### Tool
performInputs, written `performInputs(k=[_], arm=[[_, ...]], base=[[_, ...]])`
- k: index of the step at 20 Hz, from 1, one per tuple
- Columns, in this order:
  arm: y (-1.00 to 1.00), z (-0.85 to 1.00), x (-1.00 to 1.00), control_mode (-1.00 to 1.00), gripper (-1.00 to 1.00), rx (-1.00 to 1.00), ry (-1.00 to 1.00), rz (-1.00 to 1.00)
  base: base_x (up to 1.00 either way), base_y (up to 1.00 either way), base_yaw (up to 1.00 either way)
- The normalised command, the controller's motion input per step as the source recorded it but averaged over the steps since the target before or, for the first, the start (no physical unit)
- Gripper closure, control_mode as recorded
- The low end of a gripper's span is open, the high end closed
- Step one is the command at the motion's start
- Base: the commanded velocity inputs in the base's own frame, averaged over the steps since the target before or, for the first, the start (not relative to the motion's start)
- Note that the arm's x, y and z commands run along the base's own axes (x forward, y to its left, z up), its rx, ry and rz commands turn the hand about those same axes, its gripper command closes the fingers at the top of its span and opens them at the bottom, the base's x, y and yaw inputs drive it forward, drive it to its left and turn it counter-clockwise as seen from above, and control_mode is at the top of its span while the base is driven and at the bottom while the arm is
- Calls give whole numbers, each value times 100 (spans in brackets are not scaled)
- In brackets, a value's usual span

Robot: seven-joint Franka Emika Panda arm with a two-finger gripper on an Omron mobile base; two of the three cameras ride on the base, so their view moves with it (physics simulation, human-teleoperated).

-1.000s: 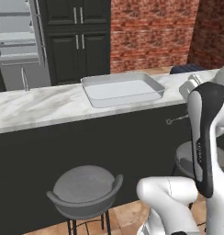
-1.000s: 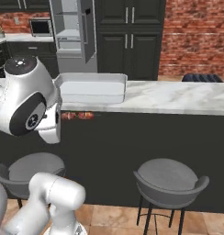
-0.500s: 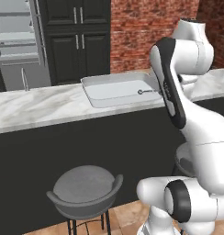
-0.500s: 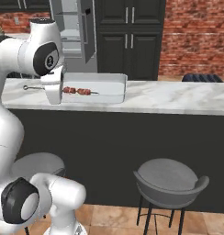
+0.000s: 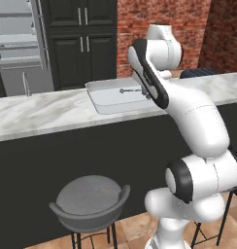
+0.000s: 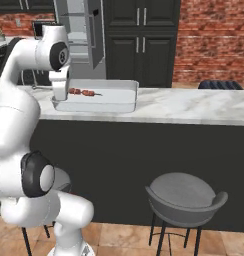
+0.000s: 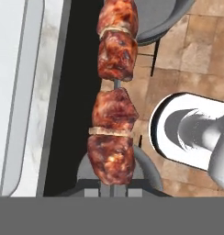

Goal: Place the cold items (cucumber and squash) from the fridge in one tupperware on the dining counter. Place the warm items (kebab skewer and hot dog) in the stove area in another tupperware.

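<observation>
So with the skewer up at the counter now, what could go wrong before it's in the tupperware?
The gripper holds the kebab skewer between its handle and the meat, so it could swing or slip. In the hand view the meat hangs over the counter edge and floor; an early release could miss. Lowering could catch the tupperware wall.

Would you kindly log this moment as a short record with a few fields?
held: skewer, in the shut gripper
skewer pose: level, in front of the counter edge
tupperware contents: nothing seen inside
tupperware place: on the counter
below counter: stool
in the hand view: meat chunks of the skewer rise from between the fingers
</observation>
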Motion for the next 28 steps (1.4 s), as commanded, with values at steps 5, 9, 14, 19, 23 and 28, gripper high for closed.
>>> performInputs(k=[5, 9, 14, 19, 23, 28], arm=[[12, -36, 78, -100, 100, 0, 0, -10], [0, -27, 72, -100, 100, 0, 0, -8], [0, -26, 78, -100, 100, 0, 0, -5], [0, -41, 75, -100, 100, 0, 0, 0], [0, -30, 67, -100, 100, 0, 0, 0], [0, -29, 67, -100, 100, 0, 0, 0]], base=[[0, 0, 0], [0, 0, 0], [0, 0, 0], [0, 0, 0], [0, 0, 0], [0, 0, 0]])
